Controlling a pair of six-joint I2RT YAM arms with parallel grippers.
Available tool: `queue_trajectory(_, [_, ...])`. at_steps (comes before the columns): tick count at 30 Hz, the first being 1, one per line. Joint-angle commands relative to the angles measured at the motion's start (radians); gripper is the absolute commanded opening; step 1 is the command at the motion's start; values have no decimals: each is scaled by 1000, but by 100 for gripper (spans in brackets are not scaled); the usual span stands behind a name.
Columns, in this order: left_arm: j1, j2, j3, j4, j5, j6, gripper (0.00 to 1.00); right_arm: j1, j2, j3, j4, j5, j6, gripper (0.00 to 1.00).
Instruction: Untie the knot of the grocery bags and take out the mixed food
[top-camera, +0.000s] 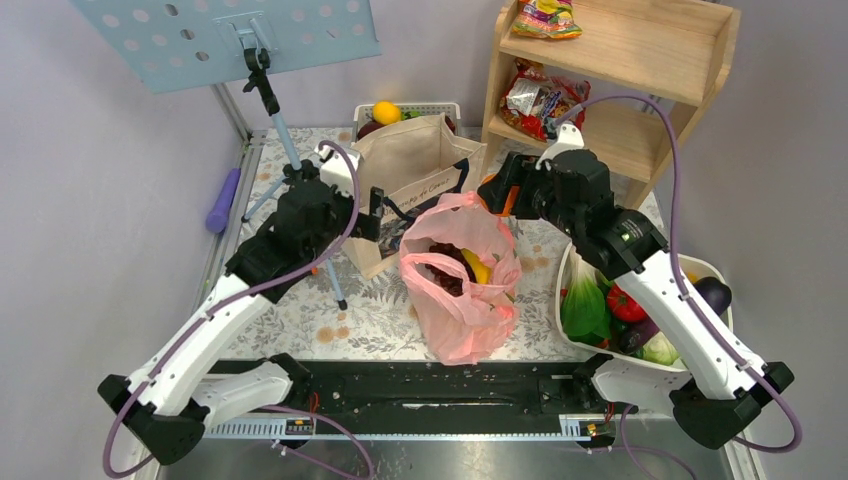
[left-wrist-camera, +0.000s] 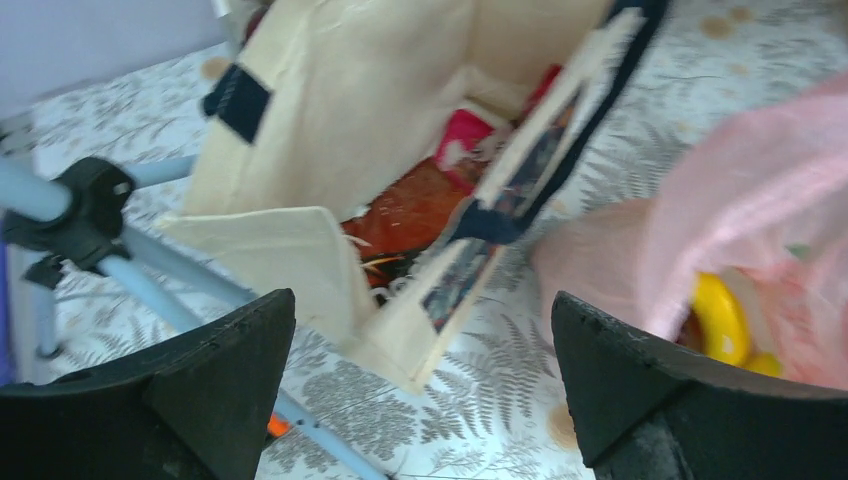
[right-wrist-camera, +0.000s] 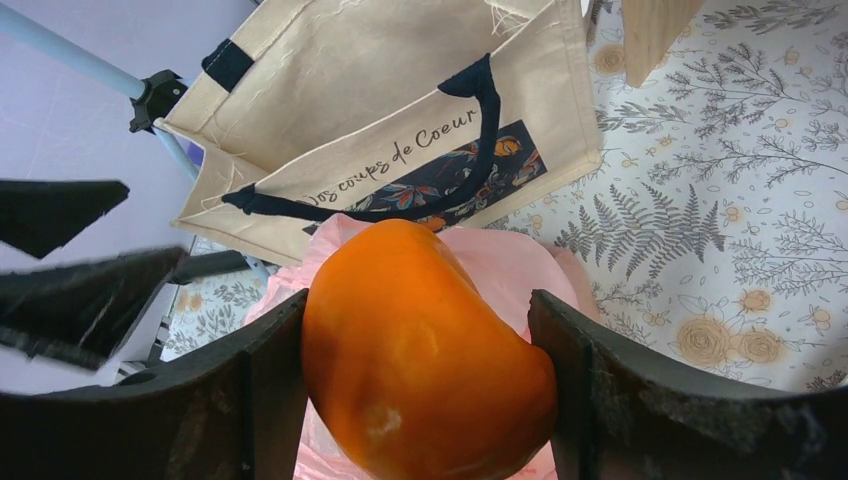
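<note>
A pink grocery bag (top-camera: 455, 320) stands at the table's middle with its mouth gaping open; the knot is out of view. Inside the bag lie a yellow banana (top-camera: 478, 266) and dark grapes (top-camera: 445, 262). My right gripper (top-camera: 500, 195) hangs just above the bag's far rim, shut on a smooth orange fruit (right-wrist-camera: 430, 360), with pink plastic (right-wrist-camera: 510, 265) below it. My left gripper (top-camera: 375, 215) is left of the bag beside the tote, and in its wrist view it (left-wrist-camera: 422, 297) is wide open and empty. That view has the bag (left-wrist-camera: 760, 190) and banana (left-wrist-camera: 720, 318) at its right.
A beige canvas tote (top-camera: 415, 160) with navy handles stands behind the bag. A white basket (top-camera: 440, 106) sits behind it. A wooden shelf (top-camera: 640, 90) with snack packets is back right. A white bowl (top-camera: 700, 266) of vegetables sits right. A tripod stand (top-camera: 290, 150) rises at left.
</note>
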Motion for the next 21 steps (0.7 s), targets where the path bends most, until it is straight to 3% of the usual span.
queue_trajectory(1, [75, 71, 40, -37, -121, -14, 99, 8, -58, -19, 39, -7, 6, 18])
queue_trajectory(6, [113, 81, 12, -56, -184, -70, 99, 8, -91, -57, 38, 0, 6, 19])
queue_trajectory(10, [129, 96, -34, 19, -37, -46, 92, 8, -94, -68, 38, -7, 11, 19])
queue_trajectory(14, [131, 146, -28, 41, 28, -27, 63, 6, -104, -80, 38, -11, 16, 19])
queue_trajectory(17, [131, 163, -11, 30, 45, -27, 9, 8, -124, -98, 38, -2, 15, 19])
queue_trajectory(18, [131, 156, -11, 32, 73, -34, 1, 8, -130, -104, 38, 1, 16, 19])
queue_trajectory(21, [129, 120, -38, 77, 188, -93, 0, 7, -149, -121, 35, 7, 16, 19])
